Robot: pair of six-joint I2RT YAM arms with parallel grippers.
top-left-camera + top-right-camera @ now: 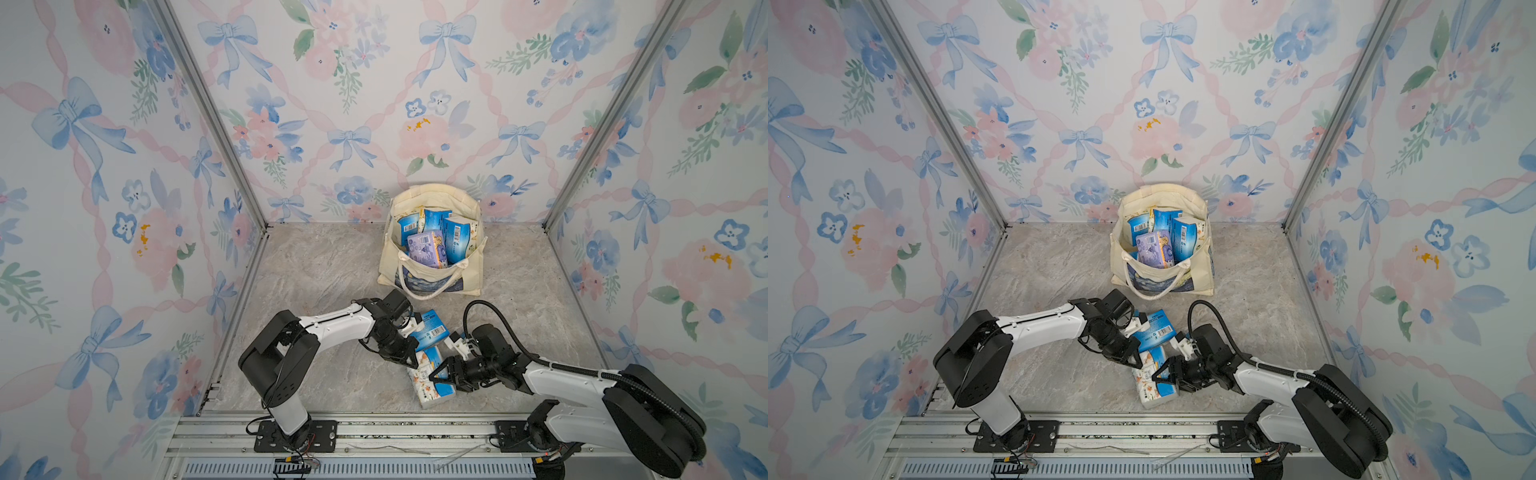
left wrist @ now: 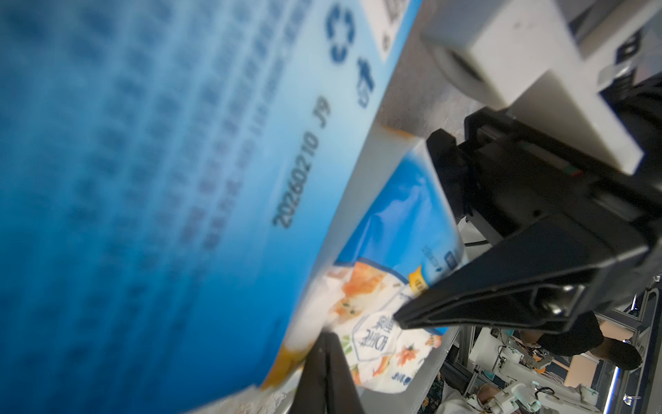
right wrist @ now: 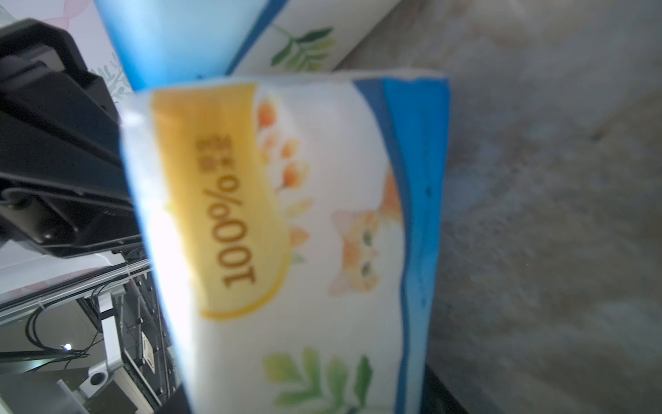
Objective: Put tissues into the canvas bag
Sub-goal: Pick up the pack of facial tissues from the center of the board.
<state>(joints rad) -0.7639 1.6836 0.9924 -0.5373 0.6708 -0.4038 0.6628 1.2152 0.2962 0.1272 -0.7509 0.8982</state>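
The canvas bag (image 1: 390,266) (image 1: 1120,259) stands open at the back wall. It holds a lilac pack (image 1: 426,247) and several blue tissues (image 1: 457,237). At the front my left gripper (image 1: 412,360) (image 2: 324,376) is shut and empty beside a blue pack (image 1: 430,330) (image 1: 1152,330) (image 2: 161,179), just above the table. Below that pack a white-and-blue cat-print pack (image 1: 428,392) (image 1: 1148,392) (image 3: 286,233) lies on the table. My right gripper (image 1: 436,376) (image 2: 413,229) has a finger against each side of it.
The marble-look table (image 1: 324,266) is closed in by floral walls with metal corner posts (image 1: 257,208). An aluminium rail (image 1: 374,432) carrying both arm bases runs along the front edge. The two wrists are close together over the front middle.
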